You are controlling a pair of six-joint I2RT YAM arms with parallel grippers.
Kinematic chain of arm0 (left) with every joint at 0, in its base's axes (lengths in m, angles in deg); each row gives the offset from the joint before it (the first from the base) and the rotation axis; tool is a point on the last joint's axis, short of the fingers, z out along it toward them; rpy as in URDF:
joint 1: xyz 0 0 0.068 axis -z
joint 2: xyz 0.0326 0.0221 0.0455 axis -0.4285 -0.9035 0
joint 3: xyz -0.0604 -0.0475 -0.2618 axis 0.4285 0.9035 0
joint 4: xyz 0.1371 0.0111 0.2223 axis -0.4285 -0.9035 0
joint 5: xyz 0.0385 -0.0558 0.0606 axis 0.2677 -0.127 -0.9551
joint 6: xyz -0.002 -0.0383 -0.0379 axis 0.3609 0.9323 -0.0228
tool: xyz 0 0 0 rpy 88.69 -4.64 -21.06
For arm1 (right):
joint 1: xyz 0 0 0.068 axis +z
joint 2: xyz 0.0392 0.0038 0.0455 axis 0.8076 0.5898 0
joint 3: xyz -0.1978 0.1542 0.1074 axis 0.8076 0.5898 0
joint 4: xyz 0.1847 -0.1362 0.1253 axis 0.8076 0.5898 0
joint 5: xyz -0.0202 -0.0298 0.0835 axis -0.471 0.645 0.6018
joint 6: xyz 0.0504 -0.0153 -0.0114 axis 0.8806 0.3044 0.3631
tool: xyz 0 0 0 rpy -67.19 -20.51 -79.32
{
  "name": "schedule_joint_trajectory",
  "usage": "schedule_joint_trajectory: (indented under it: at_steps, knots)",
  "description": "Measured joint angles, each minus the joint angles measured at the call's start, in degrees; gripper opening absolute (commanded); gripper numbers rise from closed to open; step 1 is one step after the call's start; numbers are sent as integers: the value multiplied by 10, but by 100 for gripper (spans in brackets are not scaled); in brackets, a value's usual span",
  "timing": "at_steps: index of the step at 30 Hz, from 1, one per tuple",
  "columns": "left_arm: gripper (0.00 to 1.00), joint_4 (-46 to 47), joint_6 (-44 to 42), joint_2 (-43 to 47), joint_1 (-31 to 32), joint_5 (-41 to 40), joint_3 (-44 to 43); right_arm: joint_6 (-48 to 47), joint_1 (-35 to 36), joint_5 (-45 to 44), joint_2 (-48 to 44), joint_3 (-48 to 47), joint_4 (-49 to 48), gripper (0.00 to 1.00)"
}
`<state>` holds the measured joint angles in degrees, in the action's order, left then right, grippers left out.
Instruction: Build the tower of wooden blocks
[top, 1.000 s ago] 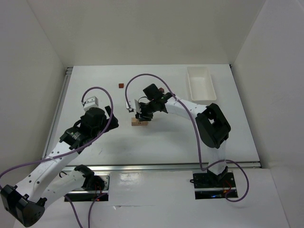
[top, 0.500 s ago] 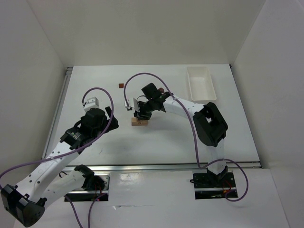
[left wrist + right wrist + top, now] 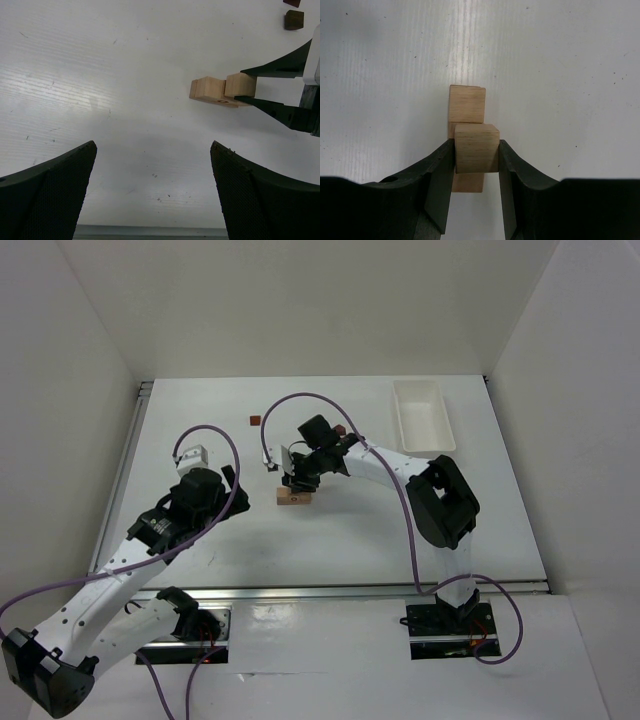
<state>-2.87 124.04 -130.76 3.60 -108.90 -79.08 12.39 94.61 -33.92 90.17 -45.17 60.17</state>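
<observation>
Right tool [image 3: 476, 150] clamped on pale block [image 3: 476, 142], left tool [image 3: 153, 146] spread apart, speckled white table [image 3: 350, 540], white walls [image 3: 300, 310]

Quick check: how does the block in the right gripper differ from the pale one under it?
The held block is short, roughly cubic; the lower block is clearly longer. The held block is clamped in the right gripper; the lower block lies free on the table. The held block sits higher, covering part of the lower block. Both are pale, plain wood.
</observation>
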Motion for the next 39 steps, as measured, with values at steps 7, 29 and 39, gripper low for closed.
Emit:
schedule_joint_trajectory:
  at_steps: [7, 29, 39]
  knots:
    - [100, 0, 0, 0, 0, 0, 0, 9, 1, -2, 0, 0, 0, 34]
    - [100, -6, 0, 11, 0, 0, 5, 23, 9, -28, 0, 0, 0, 46]
    - [100, -6, 0, 16, 0, 0, 5, 26, 11, -30, 0, 0, 0, 50]
